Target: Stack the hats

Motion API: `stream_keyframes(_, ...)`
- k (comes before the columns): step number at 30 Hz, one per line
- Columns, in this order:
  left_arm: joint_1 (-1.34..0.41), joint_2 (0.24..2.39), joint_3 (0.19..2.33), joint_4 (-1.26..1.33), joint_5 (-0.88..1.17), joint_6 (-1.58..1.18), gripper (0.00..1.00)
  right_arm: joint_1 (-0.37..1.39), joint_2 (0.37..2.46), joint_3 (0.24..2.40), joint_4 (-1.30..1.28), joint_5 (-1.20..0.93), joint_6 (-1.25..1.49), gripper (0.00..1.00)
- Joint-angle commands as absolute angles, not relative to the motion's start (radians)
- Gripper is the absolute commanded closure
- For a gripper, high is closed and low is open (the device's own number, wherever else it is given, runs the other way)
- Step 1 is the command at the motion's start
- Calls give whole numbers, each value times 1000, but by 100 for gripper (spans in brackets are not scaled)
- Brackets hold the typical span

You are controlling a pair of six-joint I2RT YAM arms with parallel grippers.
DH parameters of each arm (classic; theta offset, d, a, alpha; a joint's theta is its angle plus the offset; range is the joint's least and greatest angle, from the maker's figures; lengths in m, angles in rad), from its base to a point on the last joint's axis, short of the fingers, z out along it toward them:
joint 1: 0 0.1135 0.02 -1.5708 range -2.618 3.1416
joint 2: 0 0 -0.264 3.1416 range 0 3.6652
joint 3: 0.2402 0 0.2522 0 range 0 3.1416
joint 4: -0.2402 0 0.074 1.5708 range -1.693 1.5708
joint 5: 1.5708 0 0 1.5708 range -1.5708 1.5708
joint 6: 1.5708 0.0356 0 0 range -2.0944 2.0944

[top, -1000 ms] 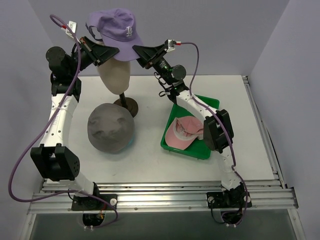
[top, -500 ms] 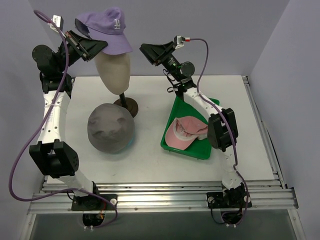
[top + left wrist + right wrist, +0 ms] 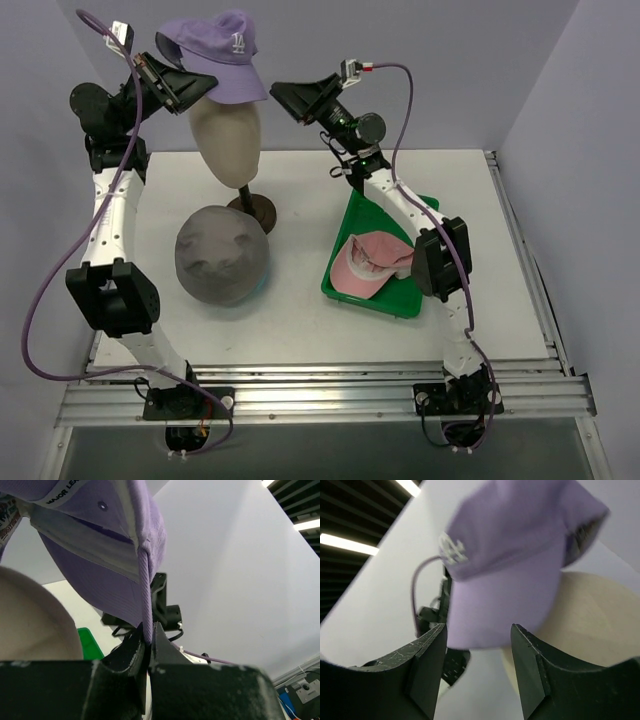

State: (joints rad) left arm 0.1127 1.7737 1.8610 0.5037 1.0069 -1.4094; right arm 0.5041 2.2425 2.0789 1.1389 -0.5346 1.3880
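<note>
Lilac cap (image 3: 215, 55): over the crown of the mannequin head (image 3: 226, 130), white logo facing the camera above. The edge on the left arm's side is lifted off the head. Whether the far side touches the head cannot be told.
Left gripper (image 3: 148, 630): to the left of the mannequin head, at the height of its crown. Its fingers are pinched tight on the cap's lower edge, with a seam of lilac fabric running down between them.
Right gripper (image 3: 479, 630): to the right of the mannequin head, level with the crown. Its fingers are partly open with nothing between them, pointing at the cap's brim but apart from it.
Mannequin head: cream, upright on a dark stand (image 3: 255, 212), directly beneath the cap and between the two grippers.
Grey hat (image 3: 222, 255): on the table (image 3: 300, 325), in front of the mannequin head, crown up, just beside the stand's base.
Pink cap (image 3: 365, 262): to the front right of the mannequin head, lying in the green tray (image 3: 372, 303), partly hidden by the right arm's forearm.
Cables: a purple one loops from each wrist, beside the head.
</note>
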Motion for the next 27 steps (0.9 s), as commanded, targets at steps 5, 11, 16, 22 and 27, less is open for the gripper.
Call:
stream_keyframes(5,140,1890,2138,513,1055,-1458,98,525,2132,2039,999,-601,1111,51)
stream_keyframes(11,153,1934,2129,648,1078,-1509,98,522,2123,2078,905,-606,1037,50)
stream_keyframes(16,161,1957,2063,873,1095,-1710,97,514,2115,2077,927,-620,1046,50)
stream_keyframes(22,163,1901,1954,830,1131,-1657,98,511,2076,2059,855,-615,957,50)
stream_keyframes(27,178,1870,1836,868,1138,-1680,98,511,2042,2031,805,-614,916,50)
